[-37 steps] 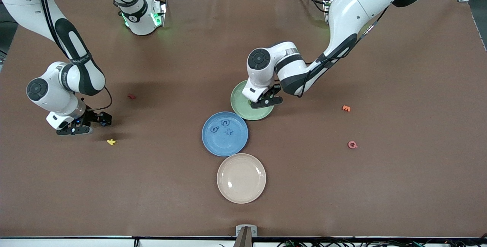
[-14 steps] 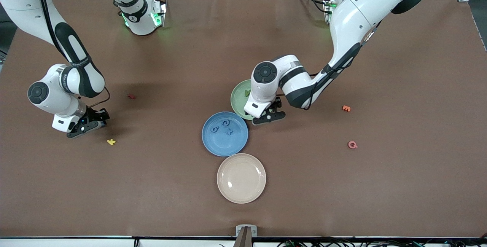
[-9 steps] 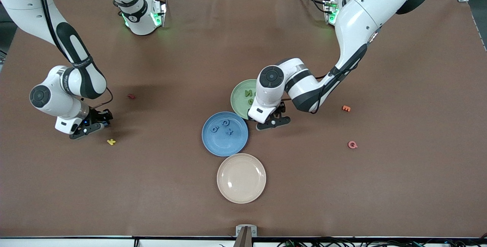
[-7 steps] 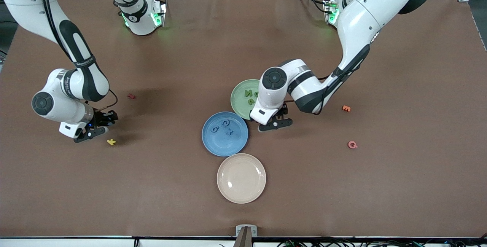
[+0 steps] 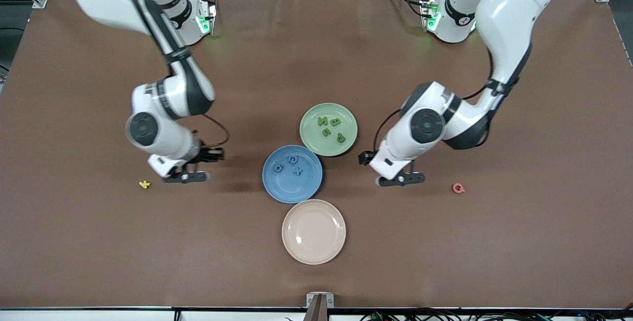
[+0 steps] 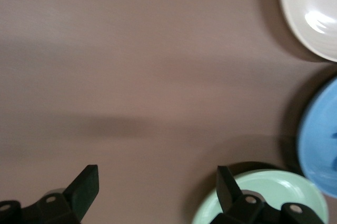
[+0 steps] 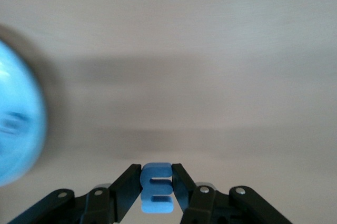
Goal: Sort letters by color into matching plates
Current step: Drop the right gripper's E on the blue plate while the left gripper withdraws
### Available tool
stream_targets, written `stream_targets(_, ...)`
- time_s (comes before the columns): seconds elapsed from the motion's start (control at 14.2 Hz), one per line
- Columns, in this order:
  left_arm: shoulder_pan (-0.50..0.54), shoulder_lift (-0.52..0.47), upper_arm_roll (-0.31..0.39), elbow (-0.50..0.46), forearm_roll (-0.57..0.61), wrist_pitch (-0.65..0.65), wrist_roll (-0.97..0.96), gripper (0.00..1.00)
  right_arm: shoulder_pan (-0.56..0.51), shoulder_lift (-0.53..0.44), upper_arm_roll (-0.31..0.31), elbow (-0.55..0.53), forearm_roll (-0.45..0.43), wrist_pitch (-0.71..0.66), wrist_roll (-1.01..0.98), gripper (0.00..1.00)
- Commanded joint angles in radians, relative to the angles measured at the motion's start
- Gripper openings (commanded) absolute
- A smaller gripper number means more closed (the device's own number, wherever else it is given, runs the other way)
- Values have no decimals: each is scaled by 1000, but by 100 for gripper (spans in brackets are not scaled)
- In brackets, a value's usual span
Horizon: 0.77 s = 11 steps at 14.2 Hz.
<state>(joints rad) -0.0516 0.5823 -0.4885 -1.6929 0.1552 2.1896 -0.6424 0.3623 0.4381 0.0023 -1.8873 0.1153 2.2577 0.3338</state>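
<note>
Blue foam, an E by the look of it (image 7: 157, 187), sits pinched between the narrowed fingers of the right gripper (image 5: 190, 168), which hangs over bare table between the yellow letter (image 5: 144, 184) and the blue plate (image 5: 292, 173). That plate already holds three blue letters (image 5: 289, 164); the pale green plate (image 5: 328, 129) just beside it carries four green letters (image 5: 331, 128). So the step in hand looks like the last one: ferrying the fourth blue letter to its plate. The next move calls for carrying it toward the left arm's end of the table until it is over the blue plate, lowering, and then spreading the fingers so the light foam drops inside the rim rather than bouncing out.

The left gripper (image 5: 395, 172) hovers with fingers spread wide and nothing in them, over the table between the green plate and the pink letter (image 5: 458, 188); its arm is moving away from the green plate.

A brown mat (image 5: 316, 271) covers the table. The cream plate (image 5: 313, 232) nearest the front camera lies empty. Aluminium framing shows at the corners; the floor past the table edge is too little seen to describe.
</note>
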Motion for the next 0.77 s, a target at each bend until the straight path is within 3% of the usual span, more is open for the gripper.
stream_targets(0.0,-5,-133,94,-123,-103,2,146,99,111,112,-16,156,21,-15,245,0)
stream_targets(0.35,-2,-248,275,-134,-270,-119,453,99,260,237,-16,318,12,-9,629,0)
stream_targets(0.49,-1,-300,336,-130,-272,-181,486,99,300,309,-18,429,4,-13,733,0)
stream_targets(0.7,1,-381,392,-125,-269,-215,504,99,323,370,-22,502,1,-9,777,0)
